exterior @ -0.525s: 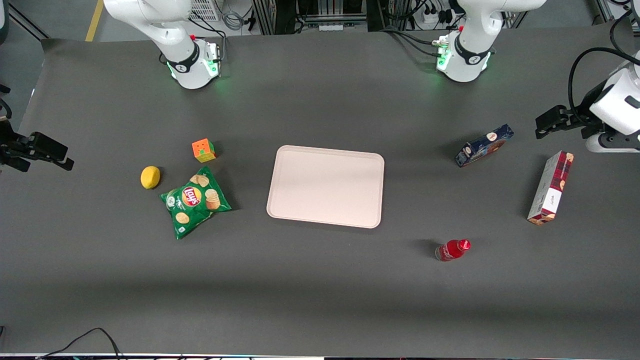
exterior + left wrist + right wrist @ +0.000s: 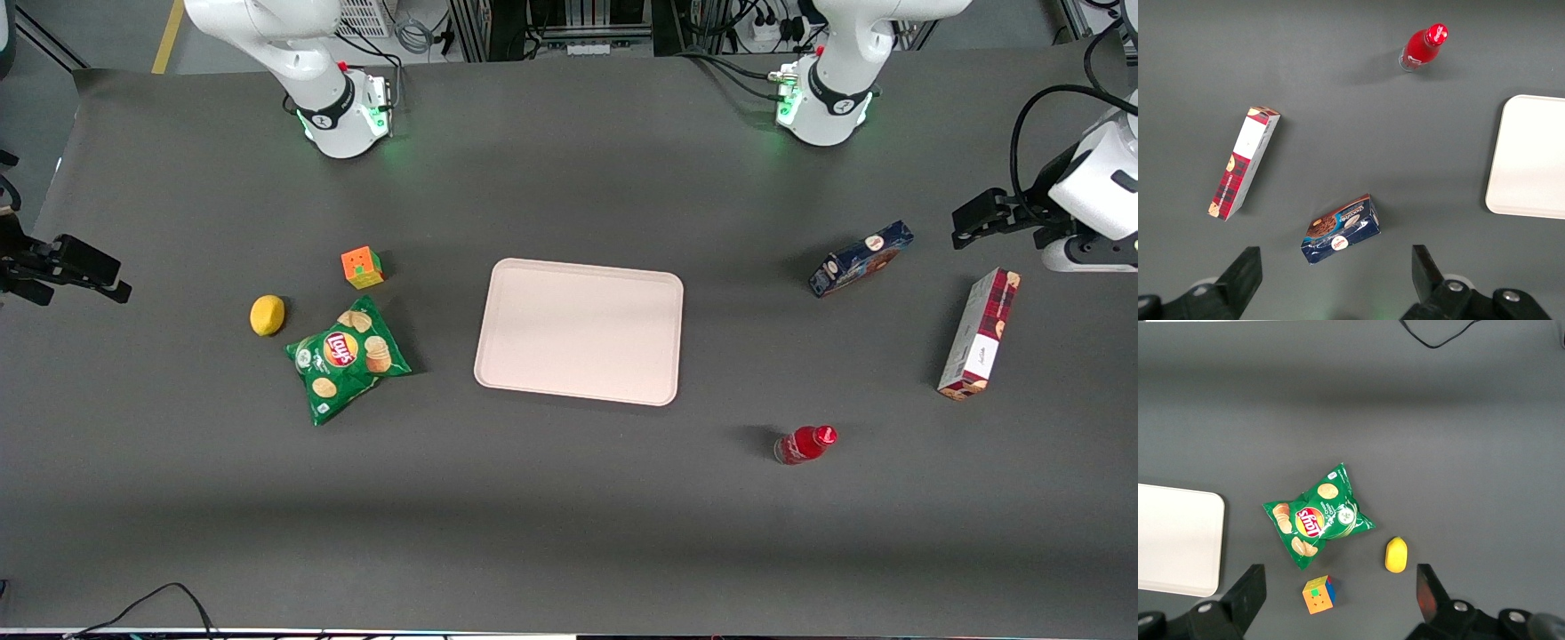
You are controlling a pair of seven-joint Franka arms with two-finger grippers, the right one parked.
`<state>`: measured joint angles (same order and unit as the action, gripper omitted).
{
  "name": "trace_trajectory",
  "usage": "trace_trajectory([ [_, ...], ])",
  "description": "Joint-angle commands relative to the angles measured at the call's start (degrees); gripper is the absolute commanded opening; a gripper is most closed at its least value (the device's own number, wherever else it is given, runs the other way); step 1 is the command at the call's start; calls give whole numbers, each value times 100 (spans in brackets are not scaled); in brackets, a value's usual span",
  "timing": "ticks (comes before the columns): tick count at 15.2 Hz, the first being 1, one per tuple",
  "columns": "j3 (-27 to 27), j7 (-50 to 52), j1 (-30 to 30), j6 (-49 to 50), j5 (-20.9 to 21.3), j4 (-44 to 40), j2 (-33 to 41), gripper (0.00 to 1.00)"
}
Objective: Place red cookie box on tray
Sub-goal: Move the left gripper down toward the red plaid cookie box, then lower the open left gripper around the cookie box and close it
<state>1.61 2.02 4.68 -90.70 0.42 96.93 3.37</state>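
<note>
Our hand (image 2: 1335,280) hangs open and empty above the tabletop (image 2: 569,516) at the working arm's end, fingers (image 2: 1245,273) spread wide, well apart from anything. The red cookie box (image 2: 979,333) lies flat near that same end edge, one short end pointing roughly toward the front camera, with the blue cookie box (image 2: 861,258) farther from that camera and the red bottle (image 2: 805,444) nearer. The tray (image 2: 580,331) sits bare at the middle of the tabletop. For the reach, we should turn the wrist so the fingers straddle the narrow width at mid-length, then descend straight. The box probably rests on a broad face, though we cannot be sure.
</note>
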Motion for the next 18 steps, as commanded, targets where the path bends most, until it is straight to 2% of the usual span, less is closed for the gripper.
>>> trace_trajectory([
  [1, 49, -131, 33, -219, 19, 71, -20, 100],
  [3, 137, -717, -28, -569, 28, 264, -46, 100],
  [9, 1129, -2354, -142, -1405, 177, 844, -406, 100],
  [11, 1166, -2775, -361, -1904, 423, 1247, -512, 100],
  [18, 1297, -3892, -670, -4198, 705, 2864, -898, 100],
])
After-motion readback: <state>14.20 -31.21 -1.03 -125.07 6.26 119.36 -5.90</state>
